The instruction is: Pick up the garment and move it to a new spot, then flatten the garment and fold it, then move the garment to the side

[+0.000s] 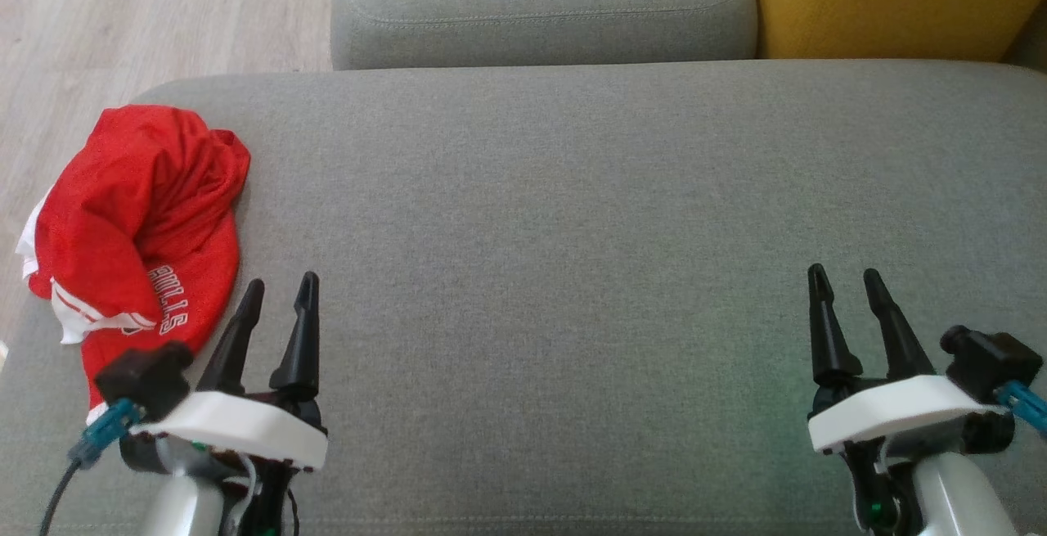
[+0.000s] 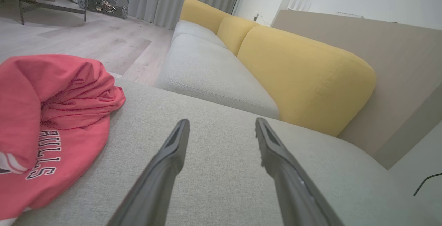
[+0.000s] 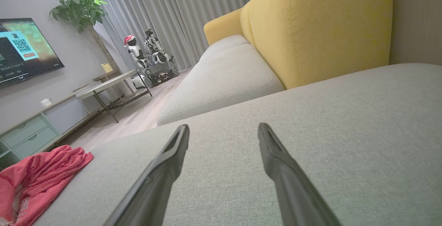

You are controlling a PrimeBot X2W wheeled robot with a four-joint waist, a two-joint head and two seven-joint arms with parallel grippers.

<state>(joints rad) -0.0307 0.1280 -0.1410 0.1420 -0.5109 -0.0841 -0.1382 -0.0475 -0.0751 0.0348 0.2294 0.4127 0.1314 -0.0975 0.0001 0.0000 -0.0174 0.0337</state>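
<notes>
Two grippers hover over the grey sofa cushion point(image 1: 572, 192) in the head view: left gripper point(image 1: 283, 281) and right gripper point(image 1: 843, 271), fingers apart, empty. A crumpled red Bulls jersey point(image 1: 139, 217) lies at the cushion's left edge, just beside the left gripper. Left wrist view: spread fingers, jersey close by on the left. Right wrist view: spread fingers, jersey well apart at the lower left.
</notes>
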